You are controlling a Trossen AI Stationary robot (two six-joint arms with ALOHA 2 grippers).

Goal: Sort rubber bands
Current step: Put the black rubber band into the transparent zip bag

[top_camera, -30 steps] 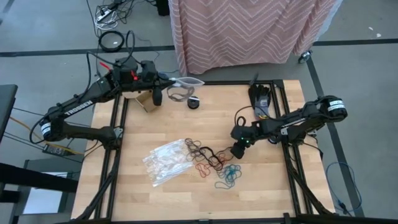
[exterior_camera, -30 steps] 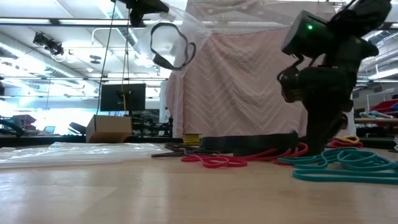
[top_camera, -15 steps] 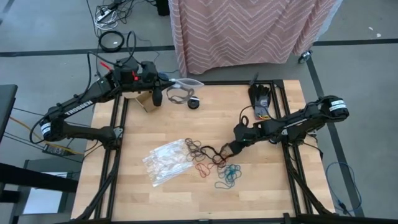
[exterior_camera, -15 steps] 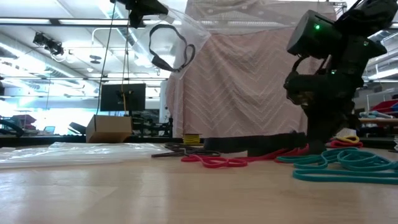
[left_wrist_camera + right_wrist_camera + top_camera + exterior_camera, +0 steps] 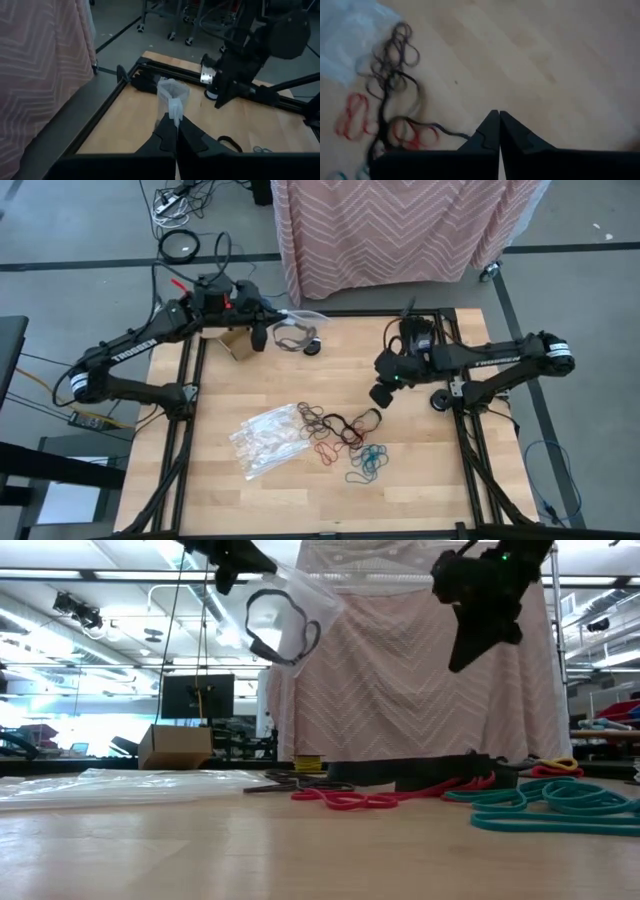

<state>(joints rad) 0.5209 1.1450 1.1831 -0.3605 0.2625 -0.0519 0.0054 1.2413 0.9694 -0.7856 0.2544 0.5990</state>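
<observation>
My left claw [image 5: 272,323] hung above the far left corner of the table [image 5: 260,490], clenched on the top edge of a clear bag [image 5: 294,332] with a black band showing inside; the bag hung upright below it. A second clear bag [image 5: 265,438] lay flat on the table, just left of the rubber bands [image 5: 340,435]. The rubber bands lay in a loose spread at mid-table, their long axis running from the black loops beside that flat bag down to the teal ones nearer the front edge. Bare wood stood open on every side of them but the bag's. My right claw [image 5: 380,395] was raised above the pile's far right end, fingers [image 5: 492,132] pressed together, grasping nothing I could see.
</observation>
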